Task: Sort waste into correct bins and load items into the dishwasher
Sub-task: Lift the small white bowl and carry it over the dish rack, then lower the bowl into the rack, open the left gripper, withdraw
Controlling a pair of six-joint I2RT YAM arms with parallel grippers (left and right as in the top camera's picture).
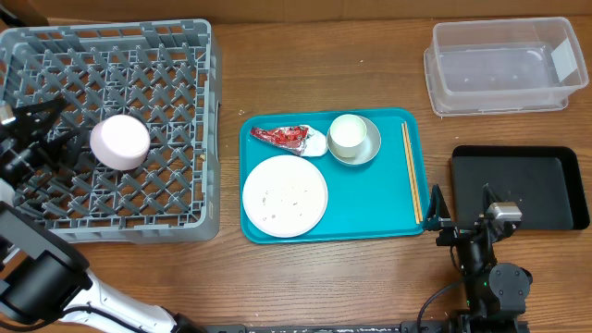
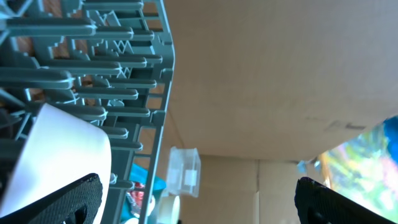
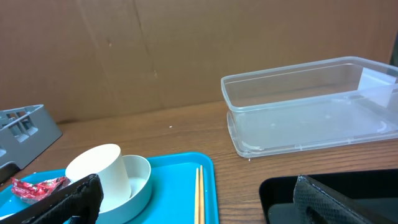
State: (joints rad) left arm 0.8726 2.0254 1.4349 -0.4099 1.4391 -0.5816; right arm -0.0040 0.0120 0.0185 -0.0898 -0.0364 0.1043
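Wooden table: pinkish-white bowl (image 1: 119, 141) sits in grey dish rack (image 1: 166, 55); left gripper (image 1: 48, 128) spread wide beside it, empty. Withdraw gently, don't nudge bowl. Right gripper (image 1: 462, 203) wide, empty.

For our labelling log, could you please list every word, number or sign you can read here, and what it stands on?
No text can be read anywhere.
red foil wrapper: any print is too small to read.
clear tub: the pale sticker on its end looks blank or too blurred to tell.
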